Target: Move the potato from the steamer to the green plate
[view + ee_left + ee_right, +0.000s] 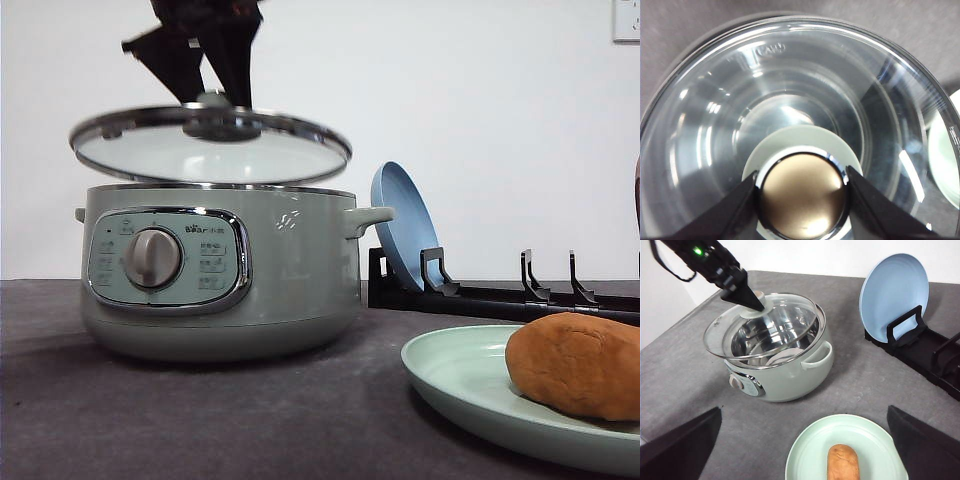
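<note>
Front view first, reading from the left: the steamer point(220, 275) stands on the grey tabletop point(150, 420), its chrome-framed control panel point(168, 260) and grey dial point(152, 258) facing the camera. Above it the glass lid point(210, 145) hangs clear of the pot's rim, slightly tilted, with the left tool point(212, 98) coming down from the top edge and clenched on the lid's knob point(212, 100). Right of the pot, a blue plate point(405, 225) stands on edge in a black dish rack point(500, 295). Nearest the camera on the right lies the green plate point(460, 385), and the potato point(578, 363) rests on it, partly cut by the frame edge.

From the left wrist view, the two black fingers point(737, 207) press against opposite sides of the round metallic cap of the knob point(802, 195), the pale green base of the knob spreading under it. The glass lid point(715, 115) spreads around it, and through it the shiny steel interior shows.

From the right wrist view, the left tool point(756, 301) holds the lid point(762, 327) off-centre over the open steamer point(785, 370), whose steel bowl shows beneath. The blue plate point(896, 292) leans in the rack point(925, 347) further right. Below, the potato point(843, 463) lies lengthwise in the middle of the green plate point(810, 450), well apart from the pot. The right tool's point(805, 450) dark fingers point(680, 447) sit wide apart at either side of the plate, released and touching nothing.
</note>
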{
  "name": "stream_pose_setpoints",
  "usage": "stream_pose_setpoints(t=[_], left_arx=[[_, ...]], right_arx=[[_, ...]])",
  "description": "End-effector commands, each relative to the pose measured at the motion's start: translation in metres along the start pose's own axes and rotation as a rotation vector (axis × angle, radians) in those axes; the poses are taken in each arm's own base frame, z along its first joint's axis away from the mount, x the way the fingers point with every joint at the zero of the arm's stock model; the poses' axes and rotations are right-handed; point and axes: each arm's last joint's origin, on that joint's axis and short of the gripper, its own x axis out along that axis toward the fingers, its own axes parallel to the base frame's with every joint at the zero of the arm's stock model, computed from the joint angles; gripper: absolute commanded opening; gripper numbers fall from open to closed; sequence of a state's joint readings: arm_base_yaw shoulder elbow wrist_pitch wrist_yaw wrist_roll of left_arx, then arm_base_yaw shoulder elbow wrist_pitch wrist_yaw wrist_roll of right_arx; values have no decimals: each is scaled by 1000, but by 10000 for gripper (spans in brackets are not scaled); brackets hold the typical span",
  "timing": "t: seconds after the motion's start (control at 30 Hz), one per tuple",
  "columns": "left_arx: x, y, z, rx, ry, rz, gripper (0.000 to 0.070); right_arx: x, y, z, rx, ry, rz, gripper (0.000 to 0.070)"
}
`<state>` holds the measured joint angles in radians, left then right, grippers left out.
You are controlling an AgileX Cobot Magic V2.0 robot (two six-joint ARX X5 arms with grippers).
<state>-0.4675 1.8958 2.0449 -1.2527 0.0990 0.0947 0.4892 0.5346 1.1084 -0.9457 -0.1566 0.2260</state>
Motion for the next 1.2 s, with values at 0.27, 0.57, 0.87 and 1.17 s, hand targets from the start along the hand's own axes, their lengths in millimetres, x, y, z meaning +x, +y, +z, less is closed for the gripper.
stream_pose_setpoints(t=[0.27,0.57,0.87,1.17], left_arx=[[3,0,10,31,-44,51,9],[14,0,12,35,-23,45,9],[17,0,14,36,-34,45,9],[20,0,15,37,-38,46,9]], right_arx=[[-2,1,3,6,-12,6,700],[-2,1,3,5,-14,0,700],[-2,1,4,-2,-19,-21,700],[-2,1,4,-2,-19,-21,700]])
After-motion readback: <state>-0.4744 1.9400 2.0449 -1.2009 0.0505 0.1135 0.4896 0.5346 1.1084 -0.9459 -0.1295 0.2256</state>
